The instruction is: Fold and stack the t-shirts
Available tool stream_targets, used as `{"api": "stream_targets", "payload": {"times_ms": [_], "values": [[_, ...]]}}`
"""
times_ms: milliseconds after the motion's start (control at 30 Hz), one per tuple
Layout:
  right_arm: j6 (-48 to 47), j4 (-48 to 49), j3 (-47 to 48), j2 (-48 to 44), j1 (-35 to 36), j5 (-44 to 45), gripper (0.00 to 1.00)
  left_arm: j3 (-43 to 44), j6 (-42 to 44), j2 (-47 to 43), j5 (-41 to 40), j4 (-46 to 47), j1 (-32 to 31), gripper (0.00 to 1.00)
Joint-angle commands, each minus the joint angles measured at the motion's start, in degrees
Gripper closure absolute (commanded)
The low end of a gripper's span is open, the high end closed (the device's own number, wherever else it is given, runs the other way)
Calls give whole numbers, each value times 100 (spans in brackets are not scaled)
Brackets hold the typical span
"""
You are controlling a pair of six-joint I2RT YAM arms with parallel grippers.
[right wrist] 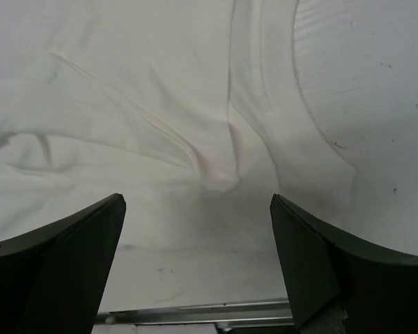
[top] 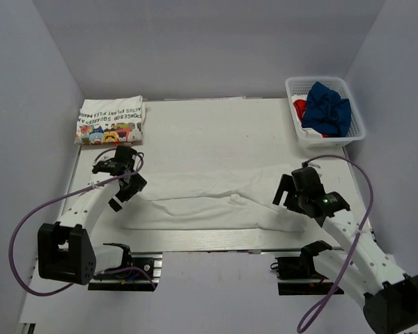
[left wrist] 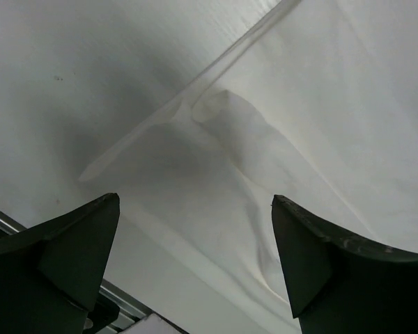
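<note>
A plain white t-shirt (top: 209, 202) lies in a long, loosely folded band across the near half of the table (top: 216, 132). My left gripper (top: 125, 189) hovers over its left end, open, with only cloth (left wrist: 279, 125) below the jaws (left wrist: 195, 202). My right gripper (top: 288, 195) stands over the right end, open too, and a small peak of white fabric (right wrist: 219, 182) rises just ahead of its fingers (right wrist: 197, 200). A folded white t-shirt with colourful print and black lettering (top: 110, 120) rests at the far left. A navy blue t-shirt (top: 327, 108) and a bit of red cloth (top: 299, 108) sit in the basket.
The white plastic lattice basket (top: 354, 118) stands at the far right corner. The metal rail of the table's near edge (top: 209, 240) runs just below the shirt, also in the right wrist view (right wrist: 195, 321). Grey walls enclose the table on three sides.
</note>
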Motion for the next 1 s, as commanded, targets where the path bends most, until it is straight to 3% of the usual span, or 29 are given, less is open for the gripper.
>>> {"api": "stream_targets", "payload": {"times_ms": [0, 200, 300, 500, 733, 967], "values": [[312, 96, 215, -487, -9, -64, 10, 623, -79, -409, 89, -400, -8, 0], [-346, 1746, 382, -41, 8, -843, 10, 878, 229, 291, 616, 521, -8, 0], [-462, 2108, 426, 382, 26, -1345, 10, 1150, 413, 819, 801, 804, -8, 0], [-603, 2373, 461, 1068, 35, -1339, 10, 1451, 598, 1892, 863, 955, -122, 0], [-550, 2347, 259, 1270, 17, -1163, 10, 353, 424, 1753, 617, 736, -175, 0], [-541, 2110, 66, 1191, 17, -873, 10, 106, 151, 884, 91, -177, -105, 0]]}}
